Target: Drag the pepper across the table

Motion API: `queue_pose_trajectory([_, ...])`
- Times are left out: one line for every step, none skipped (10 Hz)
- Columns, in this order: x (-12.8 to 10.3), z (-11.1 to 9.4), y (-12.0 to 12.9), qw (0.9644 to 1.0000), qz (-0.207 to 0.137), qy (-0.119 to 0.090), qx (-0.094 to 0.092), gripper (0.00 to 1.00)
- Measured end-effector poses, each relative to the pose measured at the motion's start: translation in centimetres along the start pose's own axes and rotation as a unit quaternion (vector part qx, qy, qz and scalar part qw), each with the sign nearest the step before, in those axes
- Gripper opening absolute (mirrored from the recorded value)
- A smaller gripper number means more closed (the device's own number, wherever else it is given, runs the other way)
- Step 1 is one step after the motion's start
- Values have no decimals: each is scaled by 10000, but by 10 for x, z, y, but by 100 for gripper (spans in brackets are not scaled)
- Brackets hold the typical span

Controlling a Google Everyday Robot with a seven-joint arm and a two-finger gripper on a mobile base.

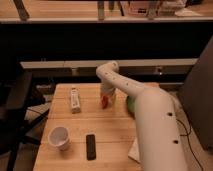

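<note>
The pepper (104, 102) sits toward the back of the wooden worktop (112, 145), near the middle, showing as a small red-orange shape right under the end effector (106, 96). The end effector is lowered onto it from above; I cannot tell whether its fingers are apart or clamped on the pepper. Left of it lies a whitish bottle (75, 100). Just behind the arm peeks a green bowl (130, 104). Nearer the front stand a white cup (59, 137) and a dark remote (90, 146).
</note>
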Motion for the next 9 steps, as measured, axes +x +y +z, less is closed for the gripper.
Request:
queue_pose_trajectory([0,0,-1,10000,4,-5,-3,39])
queue_pose_trajectory([-1,1,2,10000,34,-10,-14,27])
queue_pose_trajectory([-3,1,6,10000,52,-19,-20,19])
queue_pose_trajectory([-5,1,10,10000,77,-25,-10,9])
queue_pose_trajectory([-5,1,11,10000,84,-23,1,2])
queue_pose_trajectory([-7,1,12,10000,47,-7,28,0])
queue_pose_trajectory([-9,1,17,10000,46,-11,24,0])
queue_pose_trajectory([-10,1,24,9999,91,-33,24,0])
queue_pose_trajectory([-8,1,28,9999,127,-32,25,0])
